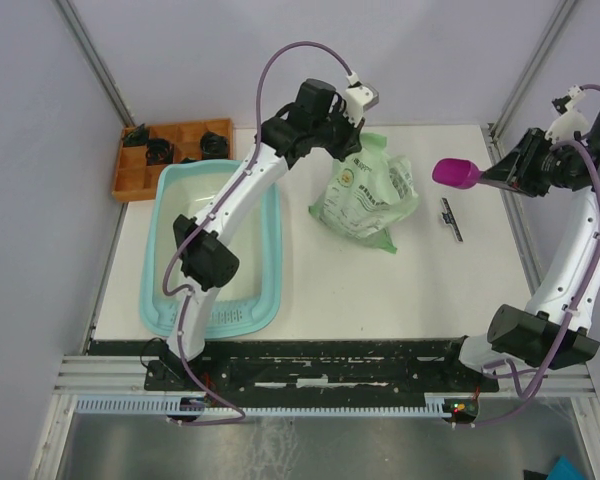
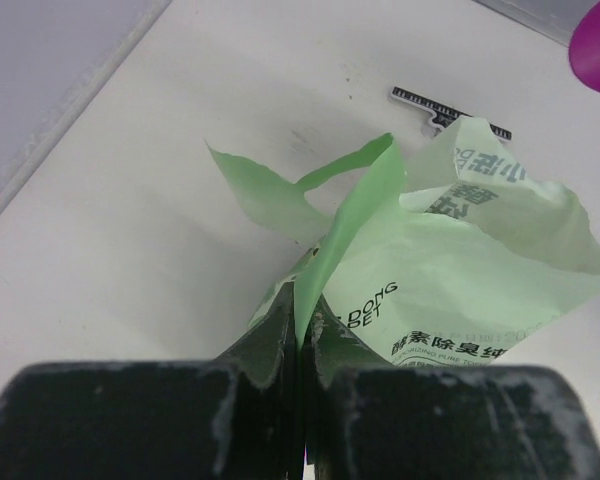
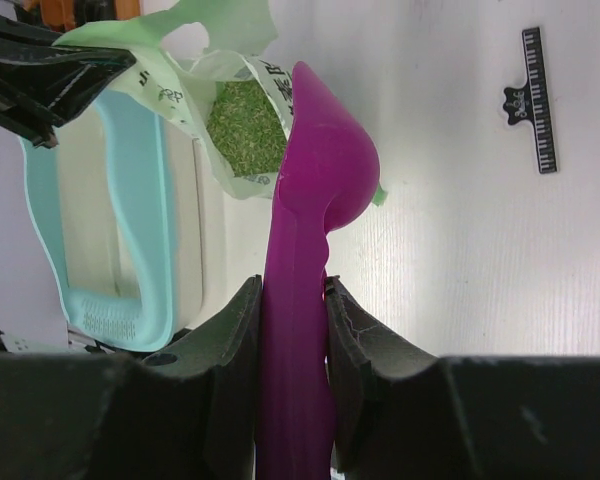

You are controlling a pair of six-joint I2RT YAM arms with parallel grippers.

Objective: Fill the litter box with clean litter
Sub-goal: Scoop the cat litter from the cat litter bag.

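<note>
— What sits in what?
— The litter box (image 1: pixel 235 320), on the table's (image 1: pixel 380 280) left side, shows a whitish floor where the left arm (image 1: pixel 230 210) doesn't cover it. The bag (image 1: pixel 365 195) beside it gapes open, with litter (image 3: pixel 245 130) inside. The orange tray (image 1: pixel 145 170) behind holds small black parts, I think.
— And the fingers?
— The left gripper (image 2: pixel 302 320) pinches the bag's torn top edge. The right gripper (image 3: pixel 295 300) clamps the scoop (image 1: pixel 455 173) by its handle, right of the bag.

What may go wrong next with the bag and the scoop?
1. The left pincer grips only a thin strip at the torn top of the bag; it may slip or tear, closing the mouth over the litter.
2. The right pincer holds the scoop by its handle, and the litter box lies beyond the bag, so granules may spill on the table.
</note>
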